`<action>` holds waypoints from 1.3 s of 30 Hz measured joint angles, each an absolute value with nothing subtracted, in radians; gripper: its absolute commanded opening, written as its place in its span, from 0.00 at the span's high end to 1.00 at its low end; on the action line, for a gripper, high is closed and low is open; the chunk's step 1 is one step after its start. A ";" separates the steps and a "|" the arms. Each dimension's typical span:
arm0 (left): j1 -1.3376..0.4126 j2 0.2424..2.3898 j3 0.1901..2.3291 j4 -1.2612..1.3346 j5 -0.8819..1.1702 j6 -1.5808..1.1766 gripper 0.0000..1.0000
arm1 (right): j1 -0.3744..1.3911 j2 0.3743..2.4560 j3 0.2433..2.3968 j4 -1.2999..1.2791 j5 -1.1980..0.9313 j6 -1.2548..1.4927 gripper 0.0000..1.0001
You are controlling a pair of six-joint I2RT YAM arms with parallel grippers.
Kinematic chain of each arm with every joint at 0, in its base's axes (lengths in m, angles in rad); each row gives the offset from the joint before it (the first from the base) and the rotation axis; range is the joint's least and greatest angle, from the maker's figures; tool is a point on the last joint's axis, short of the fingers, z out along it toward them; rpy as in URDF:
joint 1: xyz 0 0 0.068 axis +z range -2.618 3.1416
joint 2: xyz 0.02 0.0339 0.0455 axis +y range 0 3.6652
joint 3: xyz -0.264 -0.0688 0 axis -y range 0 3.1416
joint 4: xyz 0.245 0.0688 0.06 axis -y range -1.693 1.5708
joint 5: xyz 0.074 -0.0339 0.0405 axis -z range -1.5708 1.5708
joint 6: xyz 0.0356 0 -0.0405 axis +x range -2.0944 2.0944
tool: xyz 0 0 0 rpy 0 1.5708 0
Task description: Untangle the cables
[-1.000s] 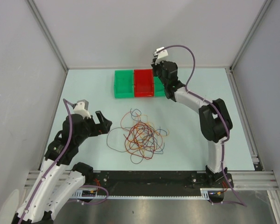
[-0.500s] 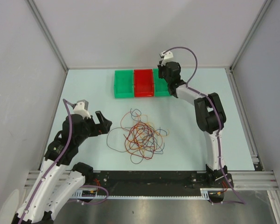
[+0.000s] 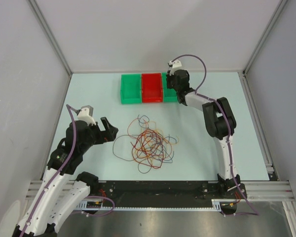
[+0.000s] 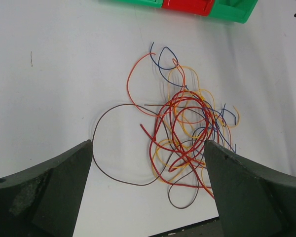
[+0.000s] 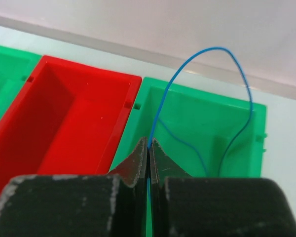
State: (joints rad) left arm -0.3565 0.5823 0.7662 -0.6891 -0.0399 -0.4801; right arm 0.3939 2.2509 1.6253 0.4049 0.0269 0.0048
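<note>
Cables, tangled lot (image 3: 149, 144): red, orange, yellow, blue and brown loops heaped flat on the bench (image 3: 212, 123). They lie about midway between its left and right edges, nearer the near edge than the far one. From my left wrist view, one brown loop (image 4: 95, 129) spreads out from the heap's left side.

Cable, single, blue (image 5: 214, 48): pinched between the closed tips of my right gripper (image 5: 148, 148). It arches up and curves back down over the right-hand green bin (image 5: 207, 123). I cannot tell whether its ends touch the bin floor.

Bins, three: green (image 3: 130, 89), red (image 3: 152, 88) and green, set side by side along the bench's far edge, near its middle.

Left gripper (image 3: 108, 129): jaws spread wide with nothing between them. It is held left of the heap and apart from it, toward the bench's left edge, with the fingers (image 4: 54, 187) pointing at the tangle.
</note>
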 measured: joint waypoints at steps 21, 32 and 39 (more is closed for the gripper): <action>-0.355 0.581 0.766 -0.689 -0.039 -0.480 0.01 | 0.441 2.283 1.832 0.052 0.040 -0.024 0.49; -0.355 0.573 0.765 -0.688 -0.039 -0.480 0.01 | 0.513 2.138 1.724 0.022 0.157 -0.089 0.44; -0.355 0.566 0.765 -0.683 -0.039 -0.480 0.01 | 0.512 2.148 1.880 0.002 0.108 -0.018 0.59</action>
State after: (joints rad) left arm -0.3546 0.5663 0.7647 -0.6827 -0.0387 -0.4801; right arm 0.5121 2.1475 1.8805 0.0021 0.1081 -0.0177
